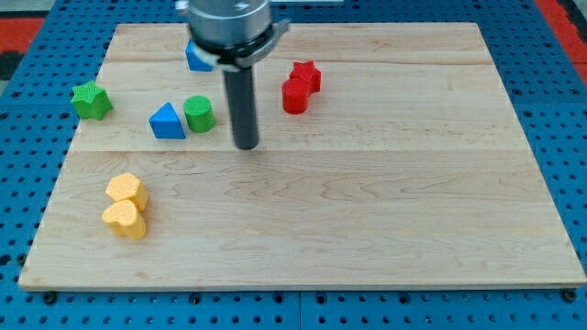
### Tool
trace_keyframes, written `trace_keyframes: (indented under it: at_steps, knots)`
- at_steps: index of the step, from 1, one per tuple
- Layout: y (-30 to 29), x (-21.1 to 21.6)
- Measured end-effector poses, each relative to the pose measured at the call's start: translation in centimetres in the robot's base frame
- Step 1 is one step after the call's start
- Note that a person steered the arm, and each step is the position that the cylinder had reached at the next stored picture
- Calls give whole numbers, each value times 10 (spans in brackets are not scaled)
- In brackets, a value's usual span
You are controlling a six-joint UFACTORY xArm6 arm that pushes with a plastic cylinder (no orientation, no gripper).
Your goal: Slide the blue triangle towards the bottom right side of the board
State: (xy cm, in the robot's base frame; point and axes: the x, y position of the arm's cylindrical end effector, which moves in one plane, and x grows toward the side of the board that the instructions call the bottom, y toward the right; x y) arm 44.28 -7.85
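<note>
One small, light, rigid blue triangle [166, 122] sits upper left on the board [367, 229], just beside a green cylinder [199, 114], and would likely slide best pushed from its upper-left face, while my tip [246, 145], touching nothing, stands right of both blocks.

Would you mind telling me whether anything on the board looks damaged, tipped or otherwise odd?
Nothing stands out. My tip rests on bare wood right of the green cylinder and blue triangle, touching neither.
</note>
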Motion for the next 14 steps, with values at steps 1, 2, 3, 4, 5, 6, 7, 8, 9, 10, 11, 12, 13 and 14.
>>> trace_keyframes:
  at_steps: [1,2,3,4,5,6,7,8,9,10,11,12,13,14]
  knots:
    - [-80,-13]
    - [-121,-24]
    - [-106,-39]
    - [-109,-70]
    - [-111,-103]
    - [-82,-100]
    - [-43,-70]
    - [-6,-34]
    - [39,-17]
    - [91,-7]
    - [147,-7]
    - [175,-12]
    - [195,-23]
    - [214,-15]
